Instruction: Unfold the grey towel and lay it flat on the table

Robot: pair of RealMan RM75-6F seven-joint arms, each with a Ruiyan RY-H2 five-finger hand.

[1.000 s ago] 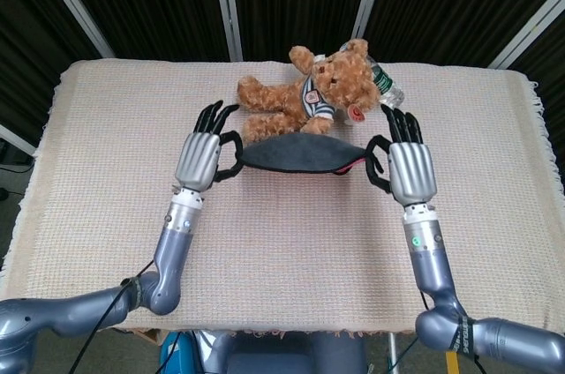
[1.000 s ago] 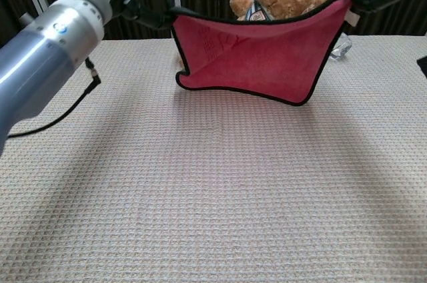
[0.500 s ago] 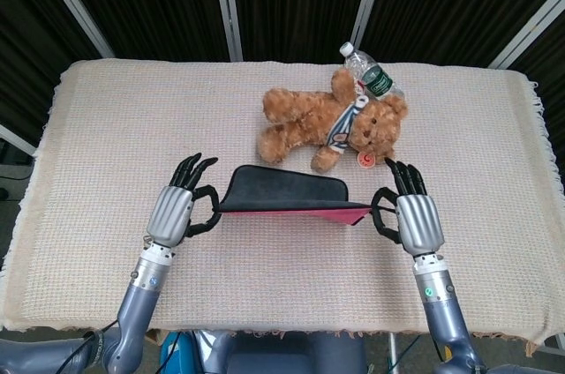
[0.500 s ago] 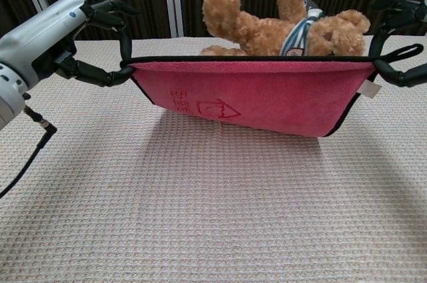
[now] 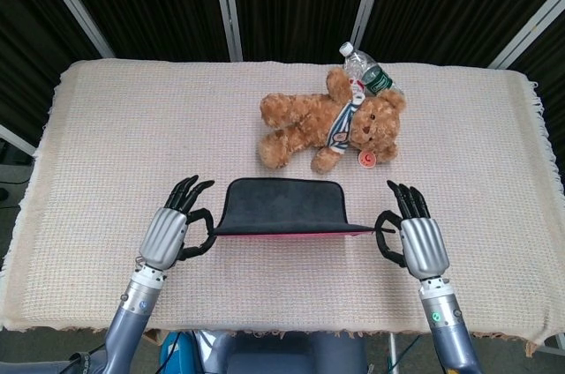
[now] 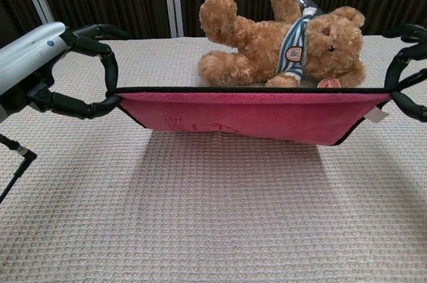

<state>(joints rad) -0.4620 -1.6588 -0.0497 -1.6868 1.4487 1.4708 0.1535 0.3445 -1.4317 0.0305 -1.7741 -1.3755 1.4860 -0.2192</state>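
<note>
The towel point(image 5: 284, 204) is dark grey on top and pink-red underneath point(image 6: 248, 113), with a black hem. It hangs stretched out between my two hands just above the table, its far part sagging toward the cloth. My left hand point(image 5: 168, 231) pinches the towel's left corner, other fingers spread. My right hand point(image 5: 418, 243) pinches the right corner, where a small white tag point(image 6: 375, 115) hangs. In the chest view the left hand point(image 6: 72, 69) and the right hand point(image 6: 407, 73) sit at the frame's edges.
A brown teddy bear point(image 5: 331, 123) in a striped shirt lies on its side just beyond the towel. A plastic bottle point(image 5: 365, 74) lies behind the bear's head. A cream waffle-weave cloth point(image 5: 115, 145) covers the table; its near edge is close below my hands.
Both hands have drawn the towel toward the table's near edge and lowered it, spreading it wider. The bear, pushed and rolled over a second ago, now lies still.
</note>
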